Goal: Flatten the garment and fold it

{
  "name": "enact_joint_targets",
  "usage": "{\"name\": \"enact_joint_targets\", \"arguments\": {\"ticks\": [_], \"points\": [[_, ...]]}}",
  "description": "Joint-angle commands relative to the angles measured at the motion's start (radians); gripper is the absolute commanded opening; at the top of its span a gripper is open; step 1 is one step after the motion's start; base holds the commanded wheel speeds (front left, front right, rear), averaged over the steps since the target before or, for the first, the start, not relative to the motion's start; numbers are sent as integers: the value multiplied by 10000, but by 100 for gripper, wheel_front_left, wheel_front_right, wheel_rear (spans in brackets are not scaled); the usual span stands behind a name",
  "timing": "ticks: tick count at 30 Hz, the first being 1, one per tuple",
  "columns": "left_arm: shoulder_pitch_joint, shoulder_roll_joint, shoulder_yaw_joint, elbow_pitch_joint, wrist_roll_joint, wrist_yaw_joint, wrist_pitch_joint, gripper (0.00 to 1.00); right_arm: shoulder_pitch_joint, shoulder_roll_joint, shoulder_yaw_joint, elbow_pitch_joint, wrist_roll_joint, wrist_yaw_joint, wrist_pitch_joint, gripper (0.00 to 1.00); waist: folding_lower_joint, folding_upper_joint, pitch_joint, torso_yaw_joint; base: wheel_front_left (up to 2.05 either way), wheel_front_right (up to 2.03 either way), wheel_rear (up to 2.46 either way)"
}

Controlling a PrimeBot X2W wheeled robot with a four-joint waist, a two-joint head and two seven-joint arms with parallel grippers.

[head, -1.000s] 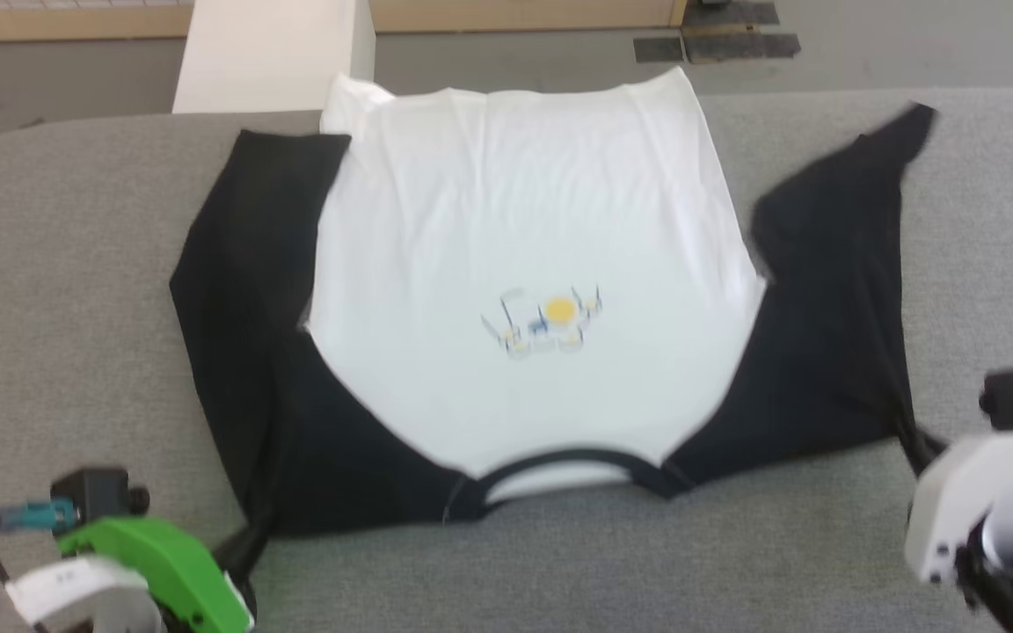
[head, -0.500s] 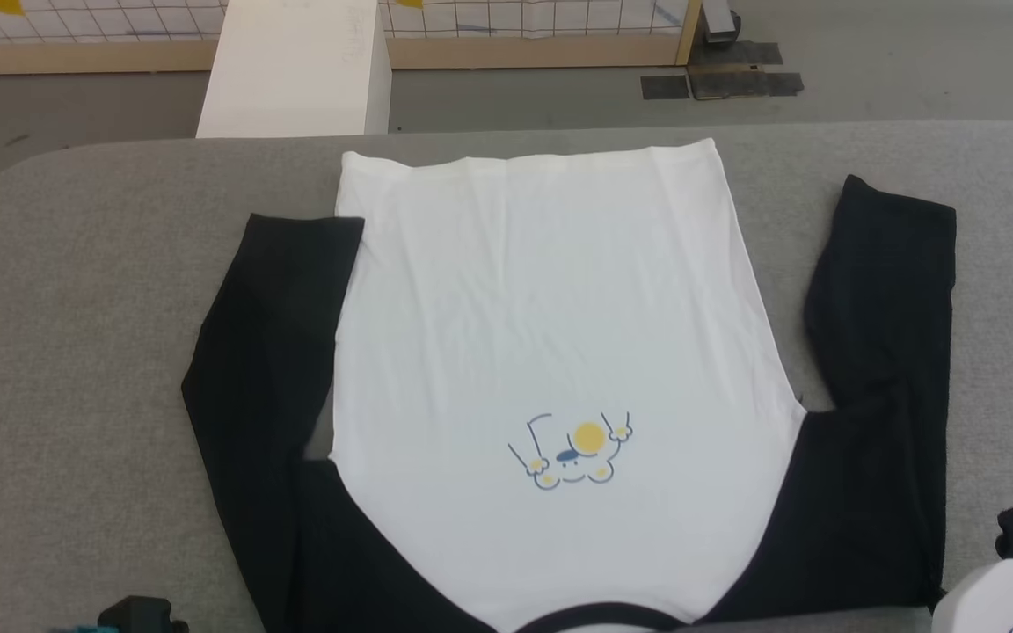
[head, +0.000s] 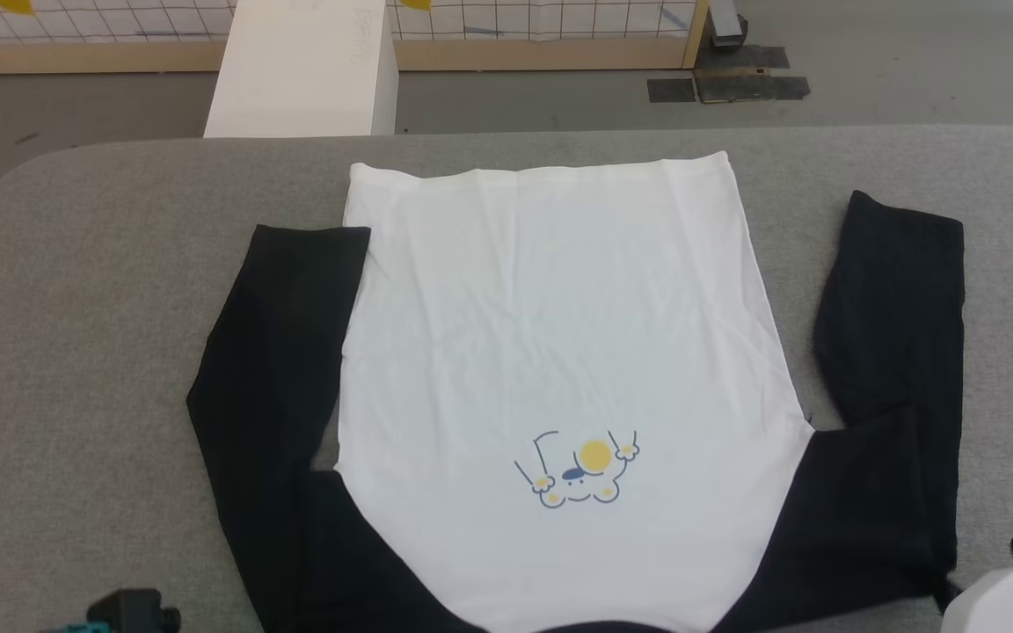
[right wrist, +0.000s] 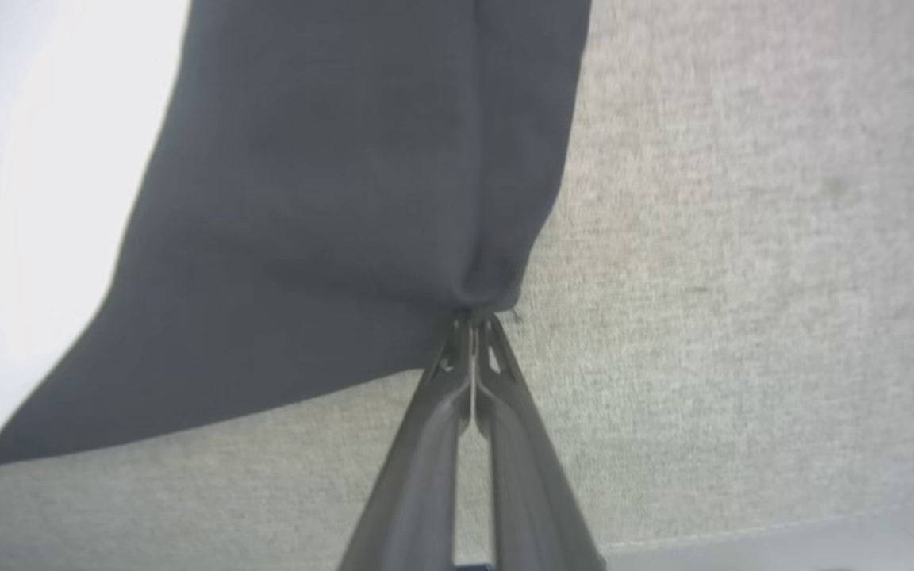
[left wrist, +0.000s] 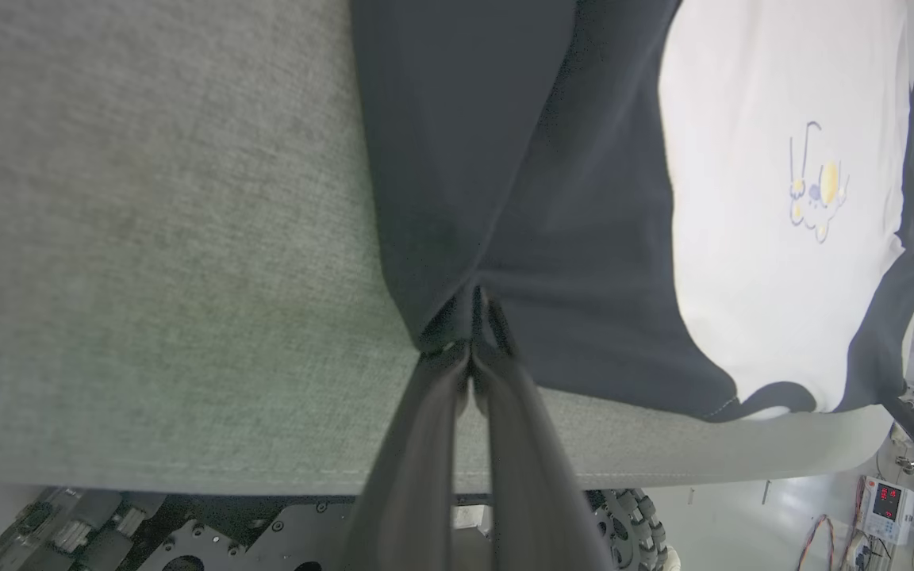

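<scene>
Grey fabric-covered table [head: 93, 290] filled most of the head view. The white-bodied soft shirt with long black sleeves [head: 559, 334] lay flat on it, front up, hem at the far side and black neckband [left wrist: 774, 392] at the near edge.

Left black sleeve [head: 278, 369] ran along the white body and touched it, cuff pointing far. The small yellow-and-blue cartoon print [head: 579, 470] sat low on the chest, upside down to the head camera; no words readable in it. Right black sleeve [head: 893, 352] was bent and its cuff pointed far, with a strip of grey table between it and the body.

Beyond the table stood a white rectangular block [head: 304, 66] with faint marks on top, too faint to read. Next to it were a wire grid panel with a wooden frame [head: 542, 18] and dark flat mats on the floor [head: 726, 83].

In the left wrist view the left gripper [left wrist: 477, 305] was clenched on a bunched fold of black sleeve cloth near the table's near edge, fingers [left wrist: 417, 444] pressed together. The black wheeled base [left wrist: 624, 515] showed under the edge. A small white box with a red digit display [left wrist: 885, 503] stood far right, digits too small to read.

In the right wrist view the right gripper [right wrist: 473, 321] was clenched on the black cloth at the outer edge of the right sleeve, over the grey table.
</scene>
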Motion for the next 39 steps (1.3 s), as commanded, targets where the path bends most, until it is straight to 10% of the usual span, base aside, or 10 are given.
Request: {"name": "enact_joint_targets", "arguments": {"ticks": [1,12,30,31,32,33,34,35,39], "points": [[-258,-19,158,-140,-128,-64,-169,0,-145,-14,-72,-345,128,-19,-111,0,1,81,-7,4,0,0,0],[-155,100,107,-1327,-155,69,67,0,763,-12,-763,-2828,624,-19,1082,0,1,81,58,91,0,0,0],[-1258,-338,-925,967,599,-310,-559,0,-447,-11,262,503,-48,-19,-13,0,1,81,471,157,0,0,0],[-1316,-395,-925,1079,616,-294,-645,4,-517,-11,260,682,-68,-19,-117,0,1,81,468,165,0,0,0],[-1352,-433,-919,1157,630,-279,-716,41,-566,-11,241,810,-37,-19,-198,0,1,81,457,167,0,0,0],[-1370,-471,-934,1228,637,-277,-762,100,-601,-11,227,930,5,-19,-300,21,1,81,430,164,0,0,0],[-1355,-501,-936,1263,611,-277,-779,100,-588,-11,231,985,13,-19,-355,82,1,81,394,163,0,0,0],[-1320,-524,-903,1277,560,-277,-809,100,-552,-11,168,1026,50,-19,-391,100,1,81,351,163,0,0,0],[-1079,-439,-597,904,510,-169,-1023,100,-301,-11,-318,615,55,-19,-816,100,1,81,141,187,0,0,0]]}}
